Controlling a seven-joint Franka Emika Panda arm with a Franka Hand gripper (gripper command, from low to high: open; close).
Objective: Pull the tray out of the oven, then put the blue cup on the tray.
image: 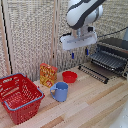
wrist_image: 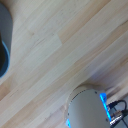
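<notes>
1. Pale wooden worktop (image: 95, 107) carries everything: a light blue plastic mug with one side handle, the blue cup (image: 60, 91), stands near the middle, upright, handle toward the exterior view's left.
2. Black boxy toaster oven with silvery trim (image: 113, 57) sits at the exterior view's right, door (image: 93, 73) dropped open. The flat dark wire-bar tray (image: 109, 61) lies at the oven mouth; how far it is drawn out, I cannot tell.
3. White Panda arm hangs above the gap between cup and oven. Its gripper (image: 79, 53) holds nothing; blue-tipped fingers look spread, well apart from cup and tray.
4. Nearby: a small red bowl (image: 69, 76) just behind the cup, an orange-yellow snack packet (image: 48, 74), a red plastic basket (image: 19, 96) at the exterior view's left.
5. Risks, my judgement: a descent toward the tray could strike the open door; a grasp on thin bars could slip; the cup could tip if caught by the handle; the red bowl stands close enough to be knocked.
6. Hard to read: wrist view is blurred, showing mostly wood grain, a dark blue-edged shape and a grey rounded body, none identifiable. Oven's right side is cut off.
</notes>
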